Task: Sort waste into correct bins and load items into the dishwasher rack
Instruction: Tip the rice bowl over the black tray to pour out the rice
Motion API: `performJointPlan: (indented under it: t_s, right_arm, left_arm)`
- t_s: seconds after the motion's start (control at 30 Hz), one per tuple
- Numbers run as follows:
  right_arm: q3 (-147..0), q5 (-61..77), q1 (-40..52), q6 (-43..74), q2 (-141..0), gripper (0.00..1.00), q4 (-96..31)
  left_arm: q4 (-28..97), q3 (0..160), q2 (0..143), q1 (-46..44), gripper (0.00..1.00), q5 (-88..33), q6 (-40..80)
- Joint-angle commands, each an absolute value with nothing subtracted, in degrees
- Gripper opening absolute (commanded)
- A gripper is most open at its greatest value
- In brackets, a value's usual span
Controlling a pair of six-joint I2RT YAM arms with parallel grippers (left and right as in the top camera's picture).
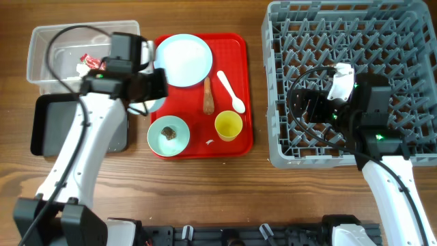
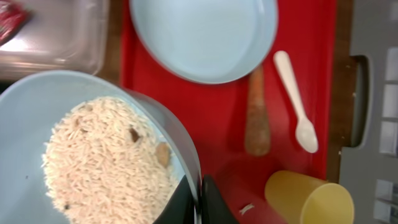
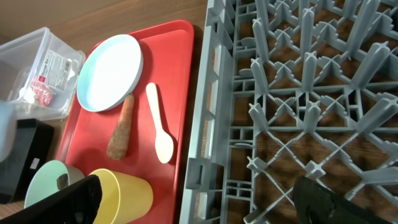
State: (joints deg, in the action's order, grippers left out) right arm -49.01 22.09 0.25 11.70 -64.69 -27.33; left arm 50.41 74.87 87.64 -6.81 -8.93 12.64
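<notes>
My left gripper [image 1: 154, 83] [image 2: 198, 200] is shut on the rim of the whitish-blue bowl [image 1: 156, 104] [image 2: 37, 106], which is full of loose white rice [image 2: 106, 165]. It holds the bowl over the left edge of the red serving tray [image 1: 239, 61]. On that tray lie the pale blue plate [image 1: 183, 60], the carrot-like stick [image 1: 207, 96], the white spoon [image 1: 231, 91], the yellow cup [image 1: 228, 126] and the mint-green bowl [image 1: 168, 135] with a dark lump in it. My right gripper [image 1: 305, 106] [image 3: 196, 205] is open and empty above the left part of the grey dishwasher rack [image 1: 355, 41].
The clear tub [image 1: 48, 41] at the back left holds the red wrapper [image 1: 90, 61] and white paper. The black tray [image 1: 44, 130] lies in front of it. A small white scrap [image 1: 210, 142] lies on the red tray near the cup.
</notes>
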Motion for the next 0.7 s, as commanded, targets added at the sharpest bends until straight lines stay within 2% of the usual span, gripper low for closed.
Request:
performJointPlan:
  t_s: [0.0, 0.2, 0.47, 0.67]
  right_arm:
    - [-50.35, 23.03, 0.58, 12.19, -65.06, 1.00, -27.09]
    - [-50.35, 23.03, 0.58, 12.19, -65.06, 1.00, -27.20]
    - [-50.35, 23.03, 0.58, 12.19, -65.06, 1.00, -27.24]
    - [-50.35, 23.03, 0.58, 12.16, -65.08, 0.99, -27.73]
  left_arm:
    - [53.67, 75.24, 87.20, -0.14, 0.04, -9.61, 11.77]
    - [52.58, 72.66, 87.39, 9.74, 0.04, -13.78, 8.12]
    - [44.36, 68.69, 87.66, 23.42, 0.04, -33.74, 6.20]
    - [41.47, 66.61, 90.08, 30.46, 0.04, -42.89, 6.15]
